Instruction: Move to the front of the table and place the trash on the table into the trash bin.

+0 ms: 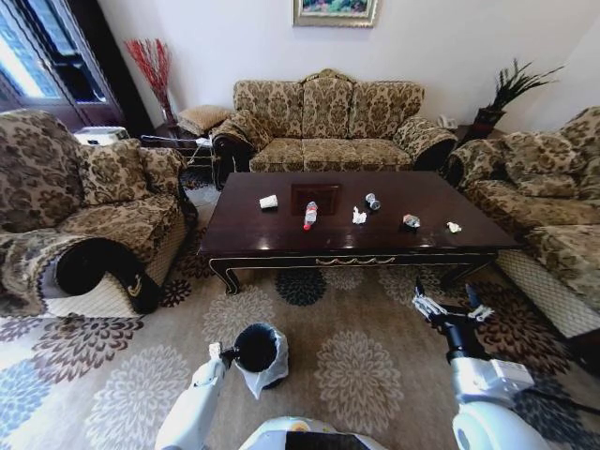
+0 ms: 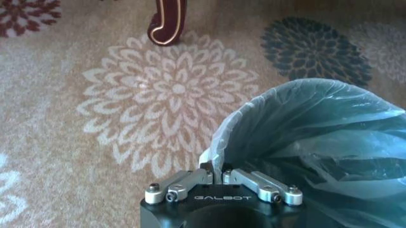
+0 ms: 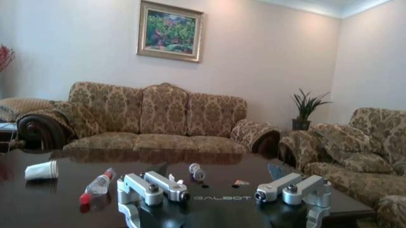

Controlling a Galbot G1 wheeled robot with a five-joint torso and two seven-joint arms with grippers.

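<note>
Head view: left gripper [image 1: 217, 354] clenched on the trash bin [image 1: 255, 349] at lower centre, right gripper [image 1: 441, 305] spread open before the table [image 1: 281, 239].

Floral sofas [image 1: 326, 124], patterned rug [image 1: 356, 367] — framed painting [image 3: 170, 31]

Home living room, floral sofas [image 1: 324, 127] (matching set), patterned carpet [image 1: 366, 370]

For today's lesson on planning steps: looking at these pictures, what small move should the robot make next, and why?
Probably roll a little closer to the table. The left gripper is shut on the trash bin rim, and the right gripper is open, hanging short of the table's near edge. The bottle, cup and tissues lie farther in, seemingly beyond easy reach.
</note>
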